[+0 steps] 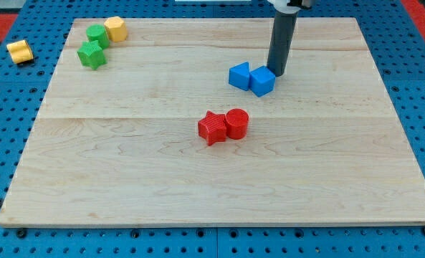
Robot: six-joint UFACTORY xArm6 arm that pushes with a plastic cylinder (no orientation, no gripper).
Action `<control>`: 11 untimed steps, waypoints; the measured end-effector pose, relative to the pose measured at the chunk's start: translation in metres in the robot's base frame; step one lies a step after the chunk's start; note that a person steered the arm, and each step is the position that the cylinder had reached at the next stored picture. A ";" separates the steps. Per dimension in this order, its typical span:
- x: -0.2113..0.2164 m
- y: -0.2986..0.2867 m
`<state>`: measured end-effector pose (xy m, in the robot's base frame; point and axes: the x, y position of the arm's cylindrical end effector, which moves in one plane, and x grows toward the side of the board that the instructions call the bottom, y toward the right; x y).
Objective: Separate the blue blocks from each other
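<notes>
The dark rod comes down from the view's top, upright, and my tip [277, 72] rests low, right of centre.

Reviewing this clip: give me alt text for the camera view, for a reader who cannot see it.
My tip rests against the blue cube, which touches a blue wedge-like block on a wooden board. Two red blocks sit centre; green and yellow blocks cluster at the view's top left.

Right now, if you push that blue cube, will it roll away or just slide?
Probably slide. The blue cube sits flat on the smooth wooden board, so rolling seems unlikely. My tip is at its upper right edge, off-centre, so it may twist a little. It touches the other blue block, which would likely get nudged too.
</notes>
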<state>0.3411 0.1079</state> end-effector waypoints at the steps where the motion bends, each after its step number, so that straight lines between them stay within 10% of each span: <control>1: -0.007 -0.001; 5: -0.042 0.007; 7: 0.046 -0.070; 8: 0.021 -0.126; 11: 0.001 -0.045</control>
